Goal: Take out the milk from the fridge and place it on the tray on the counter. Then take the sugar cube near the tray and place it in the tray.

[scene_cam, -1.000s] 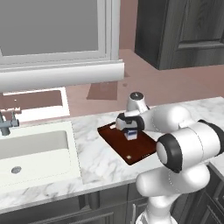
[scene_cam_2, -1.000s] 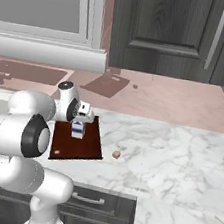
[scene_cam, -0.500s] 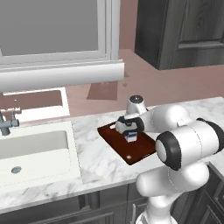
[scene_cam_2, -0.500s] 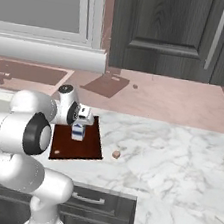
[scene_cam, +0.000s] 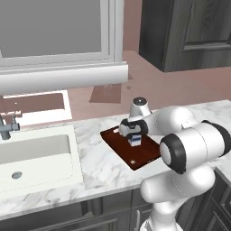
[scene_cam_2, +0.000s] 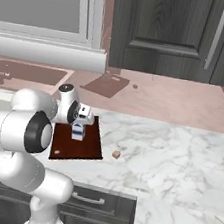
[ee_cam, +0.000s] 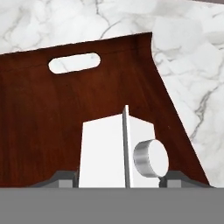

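The milk (scene_cam: 134, 140) (scene_cam_2: 78, 131) (ee_cam: 116, 153), a small white carton with a blue band, stands upright on the dark reddish-brown tray (scene_cam: 117, 140) (scene_cam_2: 86, 148) (ee_cam: 65, 109). My gripper (scene_cam: 133, 134) (scene_cam_2: 80, 124) (ee_cam: 118, 181) comes down from above and is shut on it, one finger on each side. The tray lies on the white marble counter (scene_cam: 99, 167) (scene_cam_2: 177, 163). A small tan sugar cube (scene_cam_2: 116, 155) lies on the marble just right of the tray. The fridge is out of view.
A white sink basin (scene_cam: 31, 158) with a grey faucet (scene_cam: 6, 126) lies left of the tray. Dark cabinet doors (scene_cam_2: 195, 35) are above and below the counter. To the right of the sugar cube the marble stretches on.
The gripper has sunk slightly with the milk, bringing the carton down to the tray. The tray and the sugar cube have stayed put.
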